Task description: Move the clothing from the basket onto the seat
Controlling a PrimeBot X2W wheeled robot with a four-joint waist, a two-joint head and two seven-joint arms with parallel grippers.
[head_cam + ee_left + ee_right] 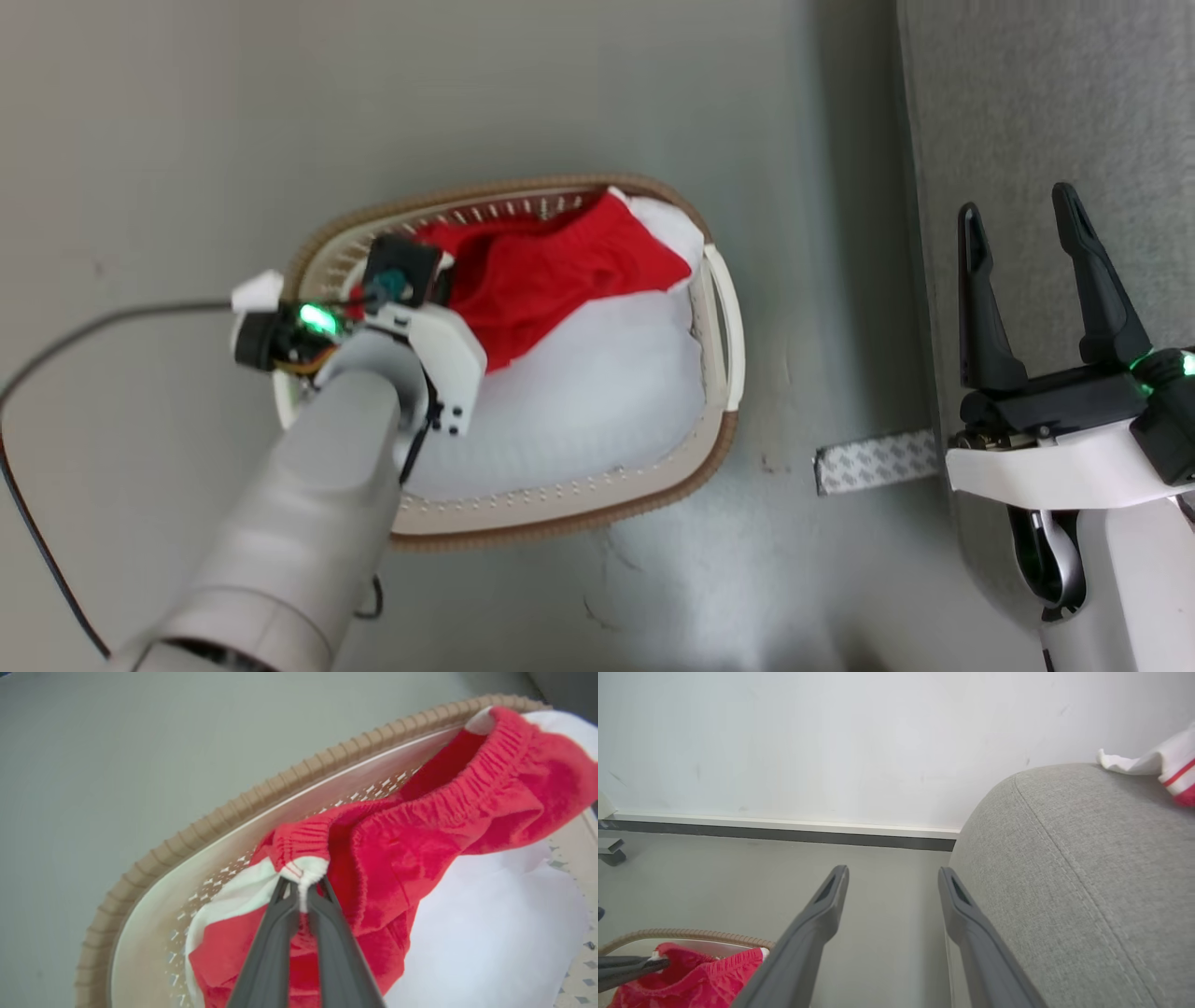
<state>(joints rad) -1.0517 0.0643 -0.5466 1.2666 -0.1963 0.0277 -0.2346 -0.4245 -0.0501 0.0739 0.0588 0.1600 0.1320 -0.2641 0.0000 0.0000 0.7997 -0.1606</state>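
Left end effector (302,890) pinches soft red clothing (420,830) in perforated basket (261,799).

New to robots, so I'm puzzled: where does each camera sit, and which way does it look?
Head view: on the head, looking down at the basket, the floor and the seat; the left forearm and open right claw show.
Left wrist view: on the left wrist, looking along the left claw, shut on the red clothing in the basket.
Right wrist view: on the right wrist, facing the wall past its own claw, seat alongside.
Shared: all three show the red clothing and the basket.
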